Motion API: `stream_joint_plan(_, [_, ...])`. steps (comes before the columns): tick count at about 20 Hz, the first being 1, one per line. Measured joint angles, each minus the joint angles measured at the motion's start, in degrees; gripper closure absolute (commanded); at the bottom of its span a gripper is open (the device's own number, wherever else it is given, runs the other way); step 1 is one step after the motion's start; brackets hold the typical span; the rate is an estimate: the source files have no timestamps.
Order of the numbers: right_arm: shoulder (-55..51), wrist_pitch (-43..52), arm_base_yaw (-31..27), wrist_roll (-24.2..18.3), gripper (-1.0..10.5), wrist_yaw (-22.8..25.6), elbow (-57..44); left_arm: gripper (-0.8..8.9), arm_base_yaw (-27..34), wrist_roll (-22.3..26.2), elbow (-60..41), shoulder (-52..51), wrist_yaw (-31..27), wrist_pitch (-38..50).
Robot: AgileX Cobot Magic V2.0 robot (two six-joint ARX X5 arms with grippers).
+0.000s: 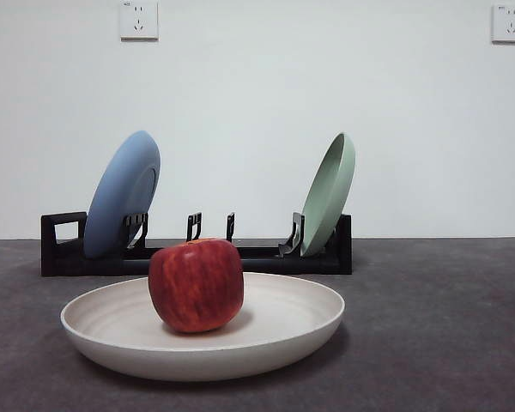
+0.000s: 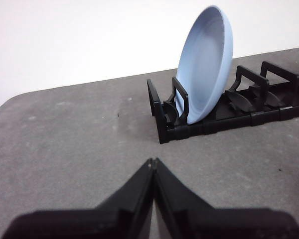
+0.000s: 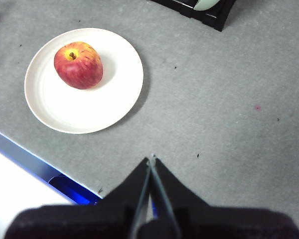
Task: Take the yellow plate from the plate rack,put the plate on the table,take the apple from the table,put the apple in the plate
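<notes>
Apple sits in the yellow plate, a little off the plate's middle, stem end up as the right wrist view shows. That plate lies flat on the table, in front of the plate rack and apart from it.

In the rack, a blue plate stands tilted in the slots by the loop handle, and a pale green plate leans at the other end; the prongs between them hold nothing. Two wall sockets sit high on the white wall behind, and any lettering on them is too small to read.

Left gripper hangs over bare table near the handle end of the rack, jaws pressed together with nothing between them. Right gripper hangs above the table beside the yellow plate, clear of it, and its jaws seem likewise closed and empty, though only their tips show clearly.
</notes>
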Motion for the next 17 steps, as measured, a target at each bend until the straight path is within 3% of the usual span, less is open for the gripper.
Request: stream_joint_plan(17, [-0.09, -0.07, 0.0, -0.22, 9.5, 0.57, 0.0, 8.17, 0.0, 0.02, 0.0, 3.56, 0.04, -2.38])
